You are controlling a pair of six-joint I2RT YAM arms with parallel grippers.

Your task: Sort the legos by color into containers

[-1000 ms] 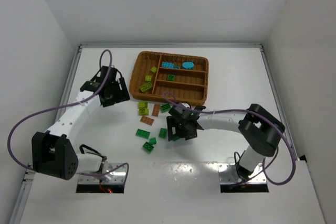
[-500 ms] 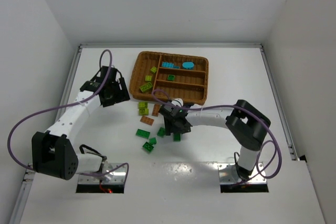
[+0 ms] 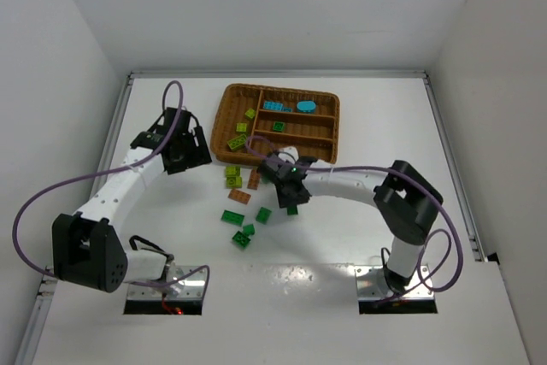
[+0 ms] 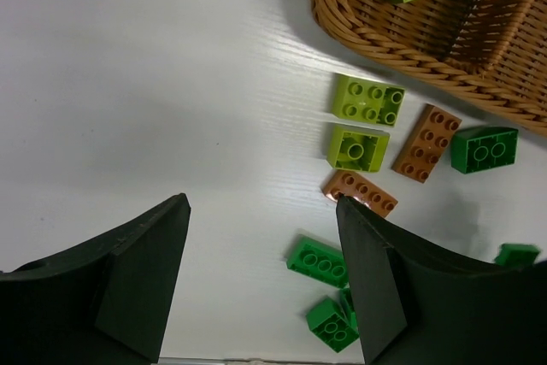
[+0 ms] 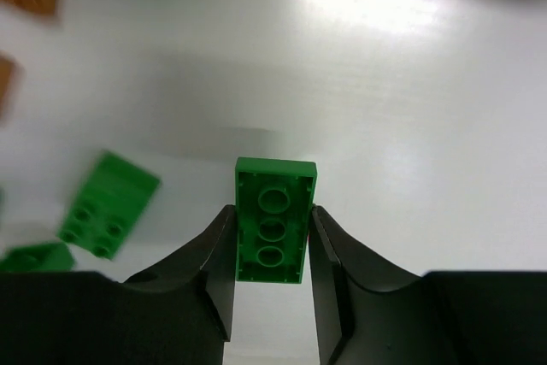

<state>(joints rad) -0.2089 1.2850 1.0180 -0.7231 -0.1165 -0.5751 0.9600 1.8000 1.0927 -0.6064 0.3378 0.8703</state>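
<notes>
We note a white table (image 3: 385,126), matte, with faint grain lines showing in the left wrist view. A pale rail (image 3: 273,73) runs along its far edge. Plain white walls close it in: back wall (image 3: 273,6), left wall (image 3: 51,83), right wall (image 3: 504,83). The light is soft and even, with a glare patch (image 3: 291,278) near the front edge.
</notes>
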